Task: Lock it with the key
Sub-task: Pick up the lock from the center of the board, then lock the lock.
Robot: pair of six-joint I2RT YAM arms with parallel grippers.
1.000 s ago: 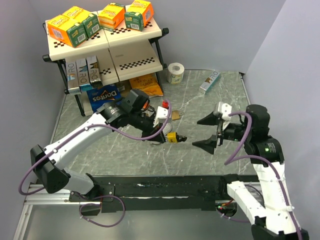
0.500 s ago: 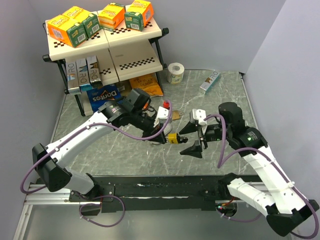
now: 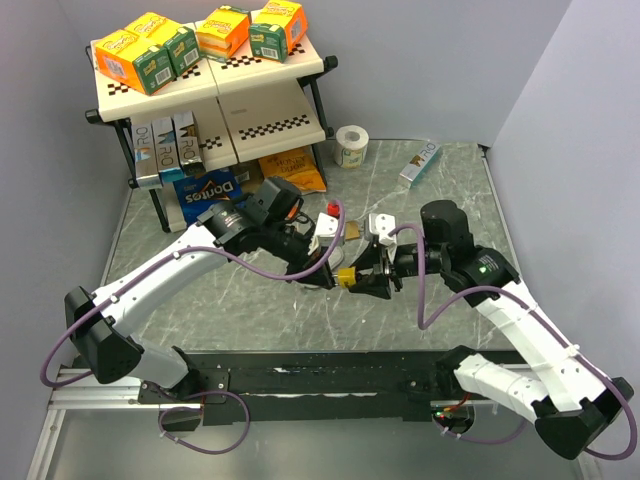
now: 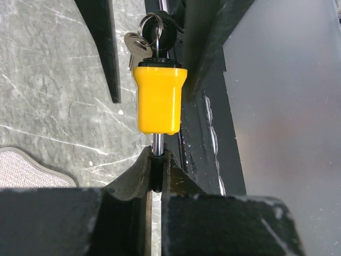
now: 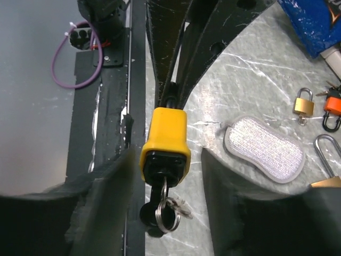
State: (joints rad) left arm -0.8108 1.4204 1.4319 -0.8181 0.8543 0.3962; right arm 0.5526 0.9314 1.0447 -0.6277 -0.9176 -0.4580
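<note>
Pinching the steel shackle of the yellow padlock with the left end effector, fingers pressed together, most of the shackle buried between them. Holding it over the desk, near the middle, toward the near edge. Key seated in the lock's free end, blade hidden inside, ring dangling. Flanking the padlock body with the right end effector, spread, slim gaps either side, fingertips in view. Beyond, on the desk, a brass padlock and an orange padlock, partly cropped.
</note>
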